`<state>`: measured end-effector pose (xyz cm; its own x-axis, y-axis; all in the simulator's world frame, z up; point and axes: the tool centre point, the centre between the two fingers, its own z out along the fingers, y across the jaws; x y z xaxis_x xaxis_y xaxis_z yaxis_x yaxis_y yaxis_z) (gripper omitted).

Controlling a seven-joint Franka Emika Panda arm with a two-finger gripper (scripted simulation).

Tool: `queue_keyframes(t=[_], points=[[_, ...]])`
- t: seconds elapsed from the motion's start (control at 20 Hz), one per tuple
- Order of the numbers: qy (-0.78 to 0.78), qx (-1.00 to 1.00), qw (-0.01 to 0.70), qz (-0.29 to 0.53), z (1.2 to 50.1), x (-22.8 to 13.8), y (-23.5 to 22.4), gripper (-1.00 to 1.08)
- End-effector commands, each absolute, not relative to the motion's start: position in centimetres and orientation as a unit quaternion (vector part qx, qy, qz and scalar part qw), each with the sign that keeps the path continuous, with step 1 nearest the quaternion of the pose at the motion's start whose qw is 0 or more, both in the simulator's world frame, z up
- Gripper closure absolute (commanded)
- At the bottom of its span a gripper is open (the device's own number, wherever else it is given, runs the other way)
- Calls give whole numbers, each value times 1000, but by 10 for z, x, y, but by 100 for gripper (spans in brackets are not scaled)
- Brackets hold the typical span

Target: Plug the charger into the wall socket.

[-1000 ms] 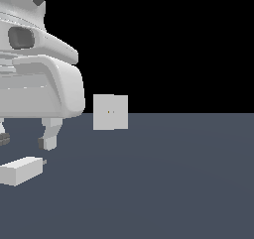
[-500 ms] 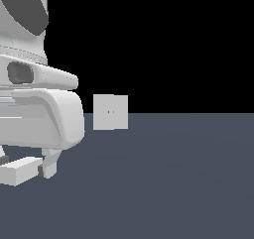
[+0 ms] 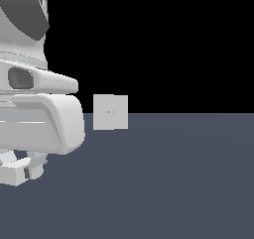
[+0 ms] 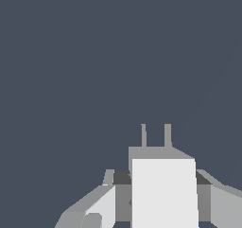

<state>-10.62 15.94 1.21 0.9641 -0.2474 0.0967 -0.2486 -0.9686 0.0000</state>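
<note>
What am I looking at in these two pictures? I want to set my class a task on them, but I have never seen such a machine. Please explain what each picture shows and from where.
Both are computer renders of one robot arm. The exterior view comes from a camera off the arm: the big white shape on that view's left is the arm's end, very close to the lens. Its gripper, a two-fingered claw, reaches down to the dark floor around the charger, a small white block. Further back stands the wall socket, an upright white square plate with two tiny marks.

The wrist view looks from a camera on the arm itself: the charger sits between the fingers, its two prongs pointing away. Whether the fingers already press on it, I cannot tell.
</note>
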Motion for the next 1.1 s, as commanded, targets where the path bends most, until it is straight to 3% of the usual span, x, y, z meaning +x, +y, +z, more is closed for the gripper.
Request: queue_keyframes(t=[0.0, 1.05], points=[[-125, 991, 6, 48, 12, -106, 159, 108], [-56, 997, 3, 49, 35, -88, 119, 108]])
